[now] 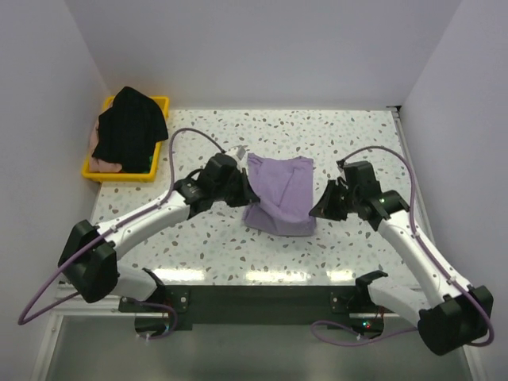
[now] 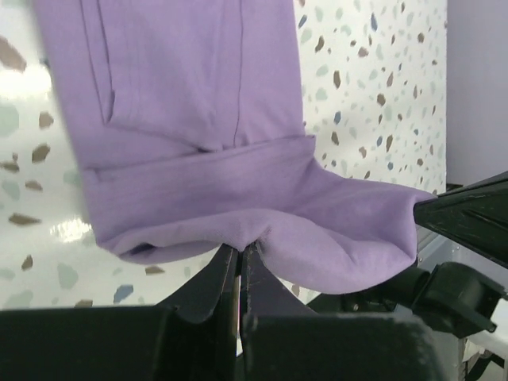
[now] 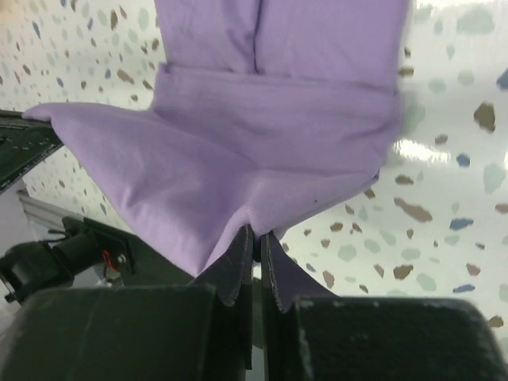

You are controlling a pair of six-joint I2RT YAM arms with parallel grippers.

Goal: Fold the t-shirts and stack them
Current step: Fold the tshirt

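The lavender-purple t-shirt [image 1: 279,193] lies partly folded in the middle of the table, its near part lifted and hanging between the two arms. My left gripper [image 1: 247,189] is shut on the shirt's left edge; in the left wrist view the cloth [image 2: 206,151] is pinched at the gripper [image 2: 240,248]. My right gripper [image 1: 319,208] is shut on the right edge, where the cloth [image 3: 262,135] is pinched at the gripper [image 3: 257,232]. A black t-shirt [image 1: 129,127] is heaped over a pale pink t-shirt [image 1: 103,164] in the tray.
A yellow plastic tray [image 1: 160,103] stands at the table's back left corner, holding the two other shirts. White walls close in the left, back and right sides. The speckled tabletop [image 1: 357,135] stretches around the purple shirt.
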